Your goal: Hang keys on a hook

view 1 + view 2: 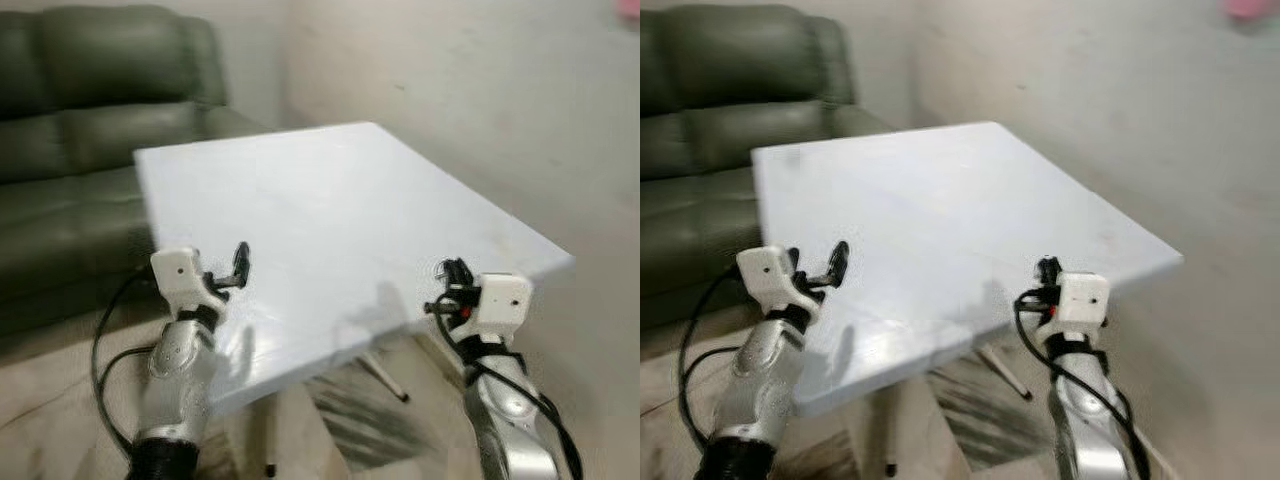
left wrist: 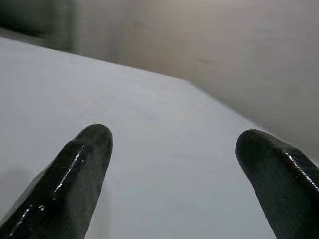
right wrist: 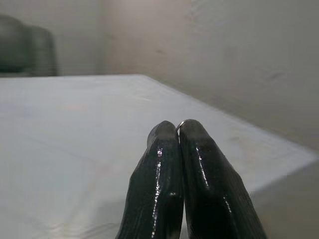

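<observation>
Head views first: white table tilted across the middle, green sofa behind on the left, pale wall on the right, marbled floor underneath. Left gripper up over the near left edge of the tabletop, fingers parted, nothing between them as far as can be made out. Right gripper raised at the near right edge of the table, fingers too small and dark here to tell apart. Same layout in the right eye view, just a bit blurrier, with a pink blob in the top corner, too smeared to identify. Left wrist view next: two black fingertips spread wide, bare white tabletop showing through the gap, touching nothing. Right wrist view: fingers pressed tight together, and right at the tips a thin metal ring peeking out, pinched between them. Looks like a key ring, though no keys themselves can be made out, and can't tell more than that sliver. Ring held over the table near its right edge, well apart from the left gripper.
</observation>
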Motion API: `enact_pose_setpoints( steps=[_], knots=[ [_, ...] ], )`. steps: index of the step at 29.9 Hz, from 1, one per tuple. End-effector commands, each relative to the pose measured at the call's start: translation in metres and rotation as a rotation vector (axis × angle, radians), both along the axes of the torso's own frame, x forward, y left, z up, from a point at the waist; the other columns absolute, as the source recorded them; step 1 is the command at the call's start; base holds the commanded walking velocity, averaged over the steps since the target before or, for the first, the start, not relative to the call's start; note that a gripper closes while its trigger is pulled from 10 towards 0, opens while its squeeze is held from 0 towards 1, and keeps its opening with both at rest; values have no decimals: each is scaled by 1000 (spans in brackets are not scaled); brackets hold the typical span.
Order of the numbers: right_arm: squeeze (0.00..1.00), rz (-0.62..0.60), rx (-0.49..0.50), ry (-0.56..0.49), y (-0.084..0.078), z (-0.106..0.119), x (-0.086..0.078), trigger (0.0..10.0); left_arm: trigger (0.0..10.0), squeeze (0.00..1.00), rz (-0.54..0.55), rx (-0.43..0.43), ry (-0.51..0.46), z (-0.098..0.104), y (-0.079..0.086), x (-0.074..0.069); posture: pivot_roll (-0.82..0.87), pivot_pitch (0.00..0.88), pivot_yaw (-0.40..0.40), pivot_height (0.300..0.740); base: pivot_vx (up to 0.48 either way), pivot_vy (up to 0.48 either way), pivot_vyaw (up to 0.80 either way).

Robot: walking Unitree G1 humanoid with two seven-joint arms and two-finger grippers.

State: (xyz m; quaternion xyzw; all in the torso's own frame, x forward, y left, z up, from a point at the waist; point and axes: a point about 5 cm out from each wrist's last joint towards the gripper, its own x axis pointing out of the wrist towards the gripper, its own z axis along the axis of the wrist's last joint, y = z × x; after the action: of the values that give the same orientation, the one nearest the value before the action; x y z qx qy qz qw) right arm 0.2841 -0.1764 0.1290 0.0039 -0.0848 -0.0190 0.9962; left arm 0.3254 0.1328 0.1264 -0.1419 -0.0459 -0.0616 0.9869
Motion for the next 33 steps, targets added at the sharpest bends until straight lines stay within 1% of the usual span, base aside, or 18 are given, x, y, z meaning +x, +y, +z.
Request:
enact_pose_setpoints(
  steps=[1, 9, 33],
  knots=[
    [0, 11, 6, -12, 6, 3, 1, 10000, 10000, 0, 27, 17, 3, 1, 9, 0, -12, 0, -44, 740, 0, 0, -788],
    [0, 16, 8, -13, 7, 3, 1, 10000, 10000, 0, 30, 32, 19, 0, 9, 0, -10, 0, -45, 740, 0, 0, -784],
    [0, 10, 4, -13, 7, 2, -2, 10000, 10000, 0, 4, 61, 21, 0, 5, 0, -21, 0, -38, 740, 0, 0, -786]
  ],
)
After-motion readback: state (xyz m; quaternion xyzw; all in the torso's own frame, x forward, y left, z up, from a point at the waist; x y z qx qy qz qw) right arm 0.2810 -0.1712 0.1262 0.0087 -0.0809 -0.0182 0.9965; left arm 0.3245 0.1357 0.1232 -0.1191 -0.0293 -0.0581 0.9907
